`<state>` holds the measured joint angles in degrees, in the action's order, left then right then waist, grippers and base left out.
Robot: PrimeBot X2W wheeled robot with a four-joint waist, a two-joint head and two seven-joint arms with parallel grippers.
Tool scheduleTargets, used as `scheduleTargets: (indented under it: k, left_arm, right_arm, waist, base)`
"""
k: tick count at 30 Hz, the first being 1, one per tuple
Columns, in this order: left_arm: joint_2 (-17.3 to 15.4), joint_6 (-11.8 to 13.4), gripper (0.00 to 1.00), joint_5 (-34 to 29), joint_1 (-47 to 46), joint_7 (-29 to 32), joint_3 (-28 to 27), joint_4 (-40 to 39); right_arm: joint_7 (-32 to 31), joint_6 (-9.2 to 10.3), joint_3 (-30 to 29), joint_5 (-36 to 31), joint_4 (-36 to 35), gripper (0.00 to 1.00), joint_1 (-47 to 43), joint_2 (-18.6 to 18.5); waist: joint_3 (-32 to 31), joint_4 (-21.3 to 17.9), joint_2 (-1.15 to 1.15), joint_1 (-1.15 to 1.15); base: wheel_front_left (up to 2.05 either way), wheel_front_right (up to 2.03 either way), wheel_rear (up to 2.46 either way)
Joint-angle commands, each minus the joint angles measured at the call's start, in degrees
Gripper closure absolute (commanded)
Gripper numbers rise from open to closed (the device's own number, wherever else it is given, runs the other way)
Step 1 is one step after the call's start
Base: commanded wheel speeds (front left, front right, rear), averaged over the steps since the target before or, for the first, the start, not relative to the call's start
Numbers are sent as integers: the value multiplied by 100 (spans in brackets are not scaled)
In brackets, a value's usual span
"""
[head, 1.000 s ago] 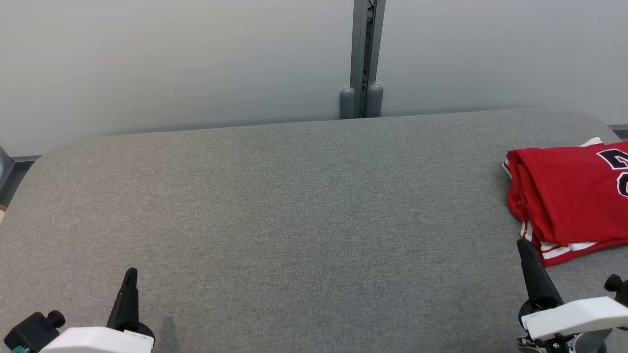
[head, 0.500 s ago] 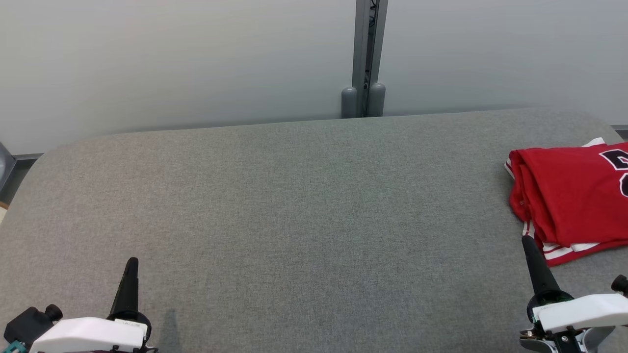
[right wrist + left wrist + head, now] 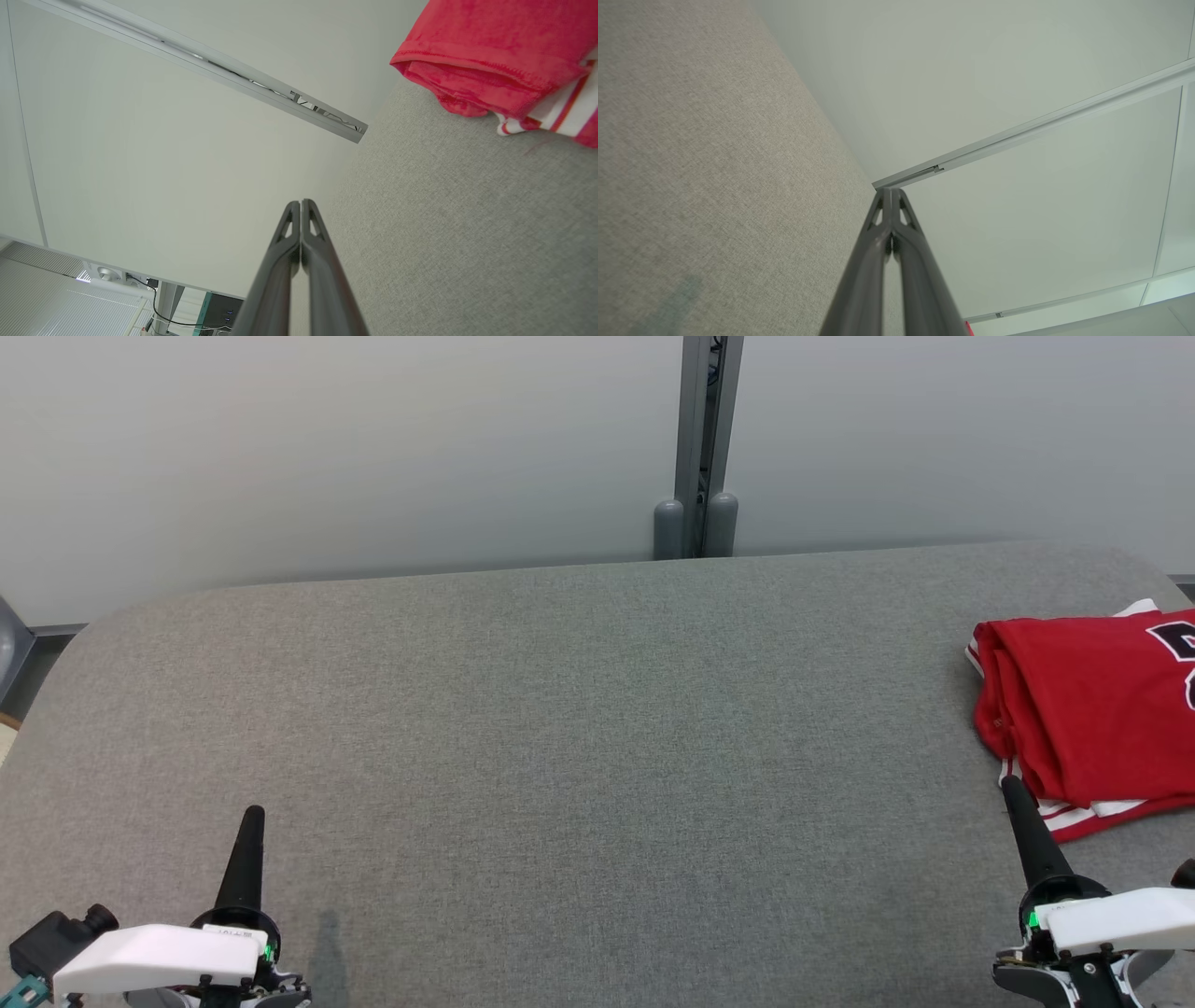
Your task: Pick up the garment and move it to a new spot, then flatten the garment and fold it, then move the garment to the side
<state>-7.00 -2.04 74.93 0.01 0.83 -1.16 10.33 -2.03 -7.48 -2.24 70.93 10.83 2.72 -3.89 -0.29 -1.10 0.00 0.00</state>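
Head view shows lettering [image 3: 1178, 651] on the garment [image 3: 1088, 709]; right wrist view, stitching [image 3: 472, 57].

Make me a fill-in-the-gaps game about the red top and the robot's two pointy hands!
1. The folded garment is mostly ____ with white stripes at its edge.
2. It lies on the grey table, far over on the robot's ____ side.
3. The left gripper and the right gripper are both ____, not open, and hold nothing.

Missing words: red; right; shut.
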Motion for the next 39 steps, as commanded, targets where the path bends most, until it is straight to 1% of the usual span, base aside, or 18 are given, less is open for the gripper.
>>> scheduleTargets:
  k: [1,9,39]
  left_arm:
    - [-23,-62,100,117,-161,25,-64,-8]
    - [64,-173,100,481,-269,135,-157,73]
    - [298,-474,100,1483,-577,434,-415,304]
  right_arm:
    - [-41,-2,-35,153,-11,100,113,-52]
    - [-106,-2,-84,617,57,100,170,-51]
    - [-275,-2,-234,1875,256,100,308,-33]
  waist:
    - [1,3,0,0]
    - [10,22,0,0]
    - [36,85,0,0]
  base:
    - [0,0,0]
    - [0,0,0]
    - [0,0,0]
